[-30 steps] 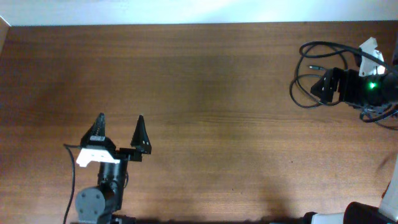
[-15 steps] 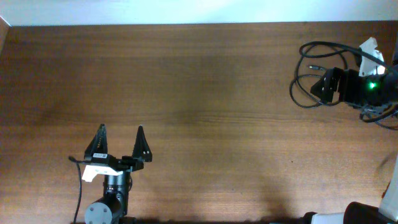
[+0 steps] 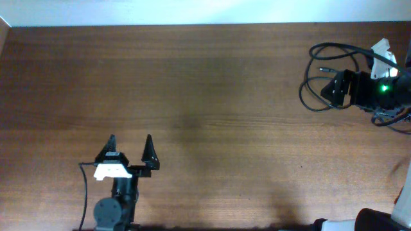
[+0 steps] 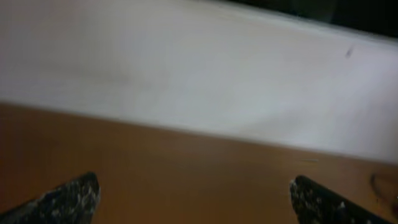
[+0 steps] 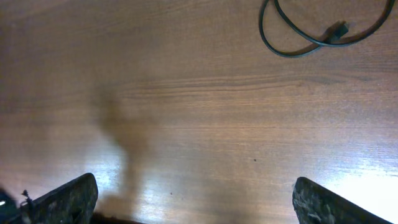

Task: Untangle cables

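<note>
The cables [image 3: 313, 51] are thin glossy black cords lying in loose loops at the far right of the wooden table. A loop and a small plug end [image 5: 336, 30] show at the top right of the right wrist view. My right gripper [image 3: 331, 90] hovers over the loops, and in its own view its jaws [image 5: 195, 182] are wide apart with only bare table between them. My left gripper [image 3: 130, 146] is open and empty near the front left edge, far from the cables. Its own view [image 4: 194, 182] shows mostly table and white wall.
The wooden table [image 3: 212, 96] runs to a white wall [image 3: 192, 11] at the back. More black cord lies beside the right arm at the table's right edge [image 3: 393, 122]. The left arm's own wire [image 3: 83, 186] trails by its base.
My left gripper has drawn back toward the front edge and shifted slightly right, its fingers now pointing straight back. The right arm and the cables have not moved.
</note>
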Action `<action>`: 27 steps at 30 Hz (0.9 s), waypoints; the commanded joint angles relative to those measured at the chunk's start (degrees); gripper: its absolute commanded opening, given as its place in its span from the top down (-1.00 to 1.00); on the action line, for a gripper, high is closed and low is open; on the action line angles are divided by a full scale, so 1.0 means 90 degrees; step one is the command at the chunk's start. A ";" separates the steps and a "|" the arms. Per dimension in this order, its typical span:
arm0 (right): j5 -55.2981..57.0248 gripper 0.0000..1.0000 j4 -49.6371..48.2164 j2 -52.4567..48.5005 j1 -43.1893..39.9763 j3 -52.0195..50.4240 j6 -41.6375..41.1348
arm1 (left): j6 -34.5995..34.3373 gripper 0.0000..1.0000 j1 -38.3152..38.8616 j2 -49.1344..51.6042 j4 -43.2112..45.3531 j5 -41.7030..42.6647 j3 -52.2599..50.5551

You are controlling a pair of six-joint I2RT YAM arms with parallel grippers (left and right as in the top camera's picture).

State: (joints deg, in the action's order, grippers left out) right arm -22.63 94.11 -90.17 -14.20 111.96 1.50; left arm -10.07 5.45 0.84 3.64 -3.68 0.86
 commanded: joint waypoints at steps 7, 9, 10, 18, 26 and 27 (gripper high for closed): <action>-0.0083 -0.97 -0.0005 0.0049 0.0005 0.0070 0.0002 | 0.1124 -0.98 -0.0070 -0.0063 -0.0945 0.0488 -0.0036; -0.0080 -0.97 -0.0005 0.0049 0.0005 0.0070 0.0002 | 0.1120 -0.98 -0.0070 -0.0063 -0.0942 0.0510 -0.0036; -0.0083 -0.97 -0.0002 0.0049 0.0005 0.0070 0.0000 | 0.1120 -0.98 -0.0070 -0.0063 -0.0942 0.0508 -0.0036; -0.0080 -0.97 -0.0002 0.0049 0.0005 0.0070 0.0000 | 0.1122 -0.98 -0.0070 -0.0061 -0.0940 0.0500 -0.0036; -0.0080 -0.97 -0.0002 0.0049 0.0005 0.0070 0.0000 | 0.1122 -0.98 -0.0070 -0.0061 -0.0940 0.0483 -0.0036; -0.0083 -0.97 -0.0002 0.0049 0.0005 0.0073 0.0000 | 0.1122 -0.98 -0.0070 -0.0061 -0.0940 0.0483 -0.0036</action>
State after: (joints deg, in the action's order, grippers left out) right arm -22.63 94.11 -90.17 -14.20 111.96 1.50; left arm -1.04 5.17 0.84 -4.40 -0.60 0.62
